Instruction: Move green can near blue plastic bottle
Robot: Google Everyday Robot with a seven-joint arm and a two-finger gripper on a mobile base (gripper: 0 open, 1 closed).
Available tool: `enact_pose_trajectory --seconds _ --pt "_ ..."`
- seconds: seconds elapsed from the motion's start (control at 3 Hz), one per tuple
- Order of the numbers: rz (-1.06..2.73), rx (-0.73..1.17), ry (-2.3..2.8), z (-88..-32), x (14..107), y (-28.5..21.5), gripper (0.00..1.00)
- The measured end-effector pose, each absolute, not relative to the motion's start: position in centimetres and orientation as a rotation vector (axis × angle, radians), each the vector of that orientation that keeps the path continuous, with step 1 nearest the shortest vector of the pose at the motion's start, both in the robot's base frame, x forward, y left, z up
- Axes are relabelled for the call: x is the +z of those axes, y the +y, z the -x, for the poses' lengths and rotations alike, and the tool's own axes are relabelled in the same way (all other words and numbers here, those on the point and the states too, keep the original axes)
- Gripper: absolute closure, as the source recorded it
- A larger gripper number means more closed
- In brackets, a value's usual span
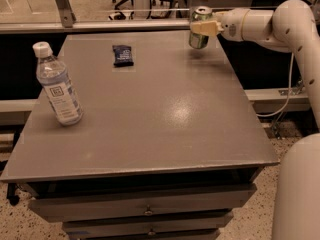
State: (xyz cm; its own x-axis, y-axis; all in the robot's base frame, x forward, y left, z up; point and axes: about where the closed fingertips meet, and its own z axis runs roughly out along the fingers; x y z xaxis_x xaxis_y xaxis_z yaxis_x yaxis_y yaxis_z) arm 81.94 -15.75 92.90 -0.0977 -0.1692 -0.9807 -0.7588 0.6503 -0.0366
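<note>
The green can (199, 37) is at the far right corner of the grey table (165, 114). My gripper (204, 28) reaches in from the right and is shut on the can's upper part. The can hangs slightly above the tabletop, with a shadow under it. The blue plastic bottle (57, 86) stands upright, leaning a little, near the table's left edge. It has a white cap and a white label, and it is far from the can.
A small dark blue packet (122, 55) lies at the far middle of the table. My white arm (280, 24) spans the right side. Drawers (147, 209) sit below the table front. A rail and office chairs stand behind the table.
</note>
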Motion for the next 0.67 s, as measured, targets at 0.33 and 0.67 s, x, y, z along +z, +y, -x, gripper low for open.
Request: enact_pose_trajectory --seconds 0.33,0.67 --pt "0.927 0.726 1.529 -76.70 95.84 -11.60 1.00" --pt "0.957 0.751 1.526 -76.10 95.57 -10.80 1.00"
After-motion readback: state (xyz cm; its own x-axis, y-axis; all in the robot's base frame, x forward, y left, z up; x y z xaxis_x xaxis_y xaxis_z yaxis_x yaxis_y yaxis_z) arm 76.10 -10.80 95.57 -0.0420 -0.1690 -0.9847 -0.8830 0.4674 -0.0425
